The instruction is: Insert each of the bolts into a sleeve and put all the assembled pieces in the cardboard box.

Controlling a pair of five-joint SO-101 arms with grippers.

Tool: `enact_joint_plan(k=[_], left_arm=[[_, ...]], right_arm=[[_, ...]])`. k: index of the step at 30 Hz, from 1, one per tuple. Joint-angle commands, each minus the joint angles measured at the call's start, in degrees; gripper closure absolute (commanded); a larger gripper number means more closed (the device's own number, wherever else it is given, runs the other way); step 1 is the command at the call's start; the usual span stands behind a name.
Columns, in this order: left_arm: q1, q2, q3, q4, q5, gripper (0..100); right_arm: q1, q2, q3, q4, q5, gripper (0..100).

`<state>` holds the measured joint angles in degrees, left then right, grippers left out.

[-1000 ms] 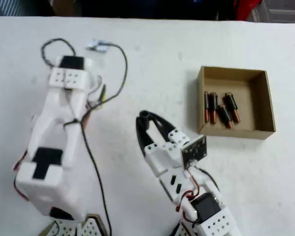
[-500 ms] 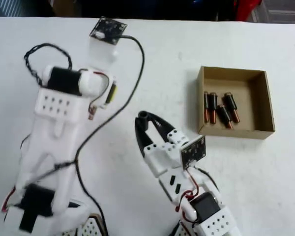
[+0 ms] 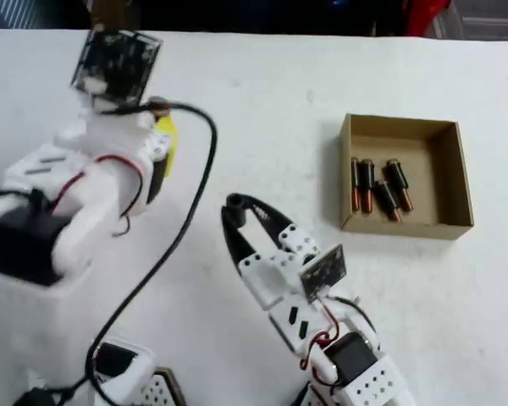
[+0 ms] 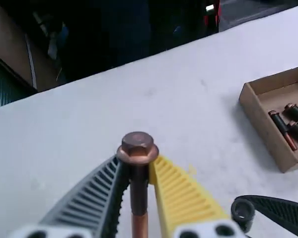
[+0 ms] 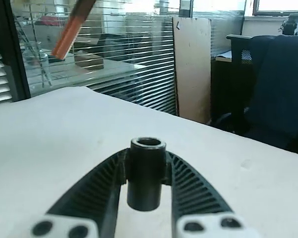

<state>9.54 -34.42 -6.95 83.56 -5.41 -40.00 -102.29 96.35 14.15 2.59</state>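
A copper-coloured hex-head metal bolt (image 4: 137,151) is seen gleaming, smooth; the black cylindrical sleeve (image 5: 146,173) looks matt; the brown cardboard box (image 3: 430,167), dull paper-fibre.

Both arms are built from white plastic shells with black motor blocks set in. On the left arm (image 3: 63,211), a thick black cable (image 3: 213,148), thin red wires (image 3: 102,159) and a small dark circuit board (image 3: 117,61) are seen. The left pincer (image 4: 138,166) is made of one dark grey ribbed finger (image 4: 97,191) and one yellow finger (image 4: 181,193). The right pincer (image 5: 145,163) is formed of two black ribbed fingers (image 5: 92,196) on white mounts (image 5: 59,229) pierced with round holes.
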Motion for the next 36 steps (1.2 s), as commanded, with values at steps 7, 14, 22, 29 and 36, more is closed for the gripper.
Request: enact_joint_plan(k=[7, 14, 22, 29, 36], left_arm=[[12.97, -9.19, -1.41, -2.11, 8.0, 98], [13.23, -15.43, 3.43, -2.37, 8.53, 98], [13.23, -30.81, 28.4, -19.16, 8.53, 98], [13.23, -42.24, 48.09, -33.93, 11.6, 98], [13.23, -43.91, 55.21, -43.43, 17.05, 98]], right_arm=[[-2.59, -0.84, 0.53, -1.1, 1.93, 98.1], [-2.59, -0.84, 0.53, -1.1, 1.85, 98.1], [-2.59, -0.84, 0.53, -1.01, 2.02, 98.1], [-2.59, -0.84, 0.53, 0.4, 2.2, 98.1], [-2.51, -0.84, 0.53, 0.22, 1.76, 98.1]])
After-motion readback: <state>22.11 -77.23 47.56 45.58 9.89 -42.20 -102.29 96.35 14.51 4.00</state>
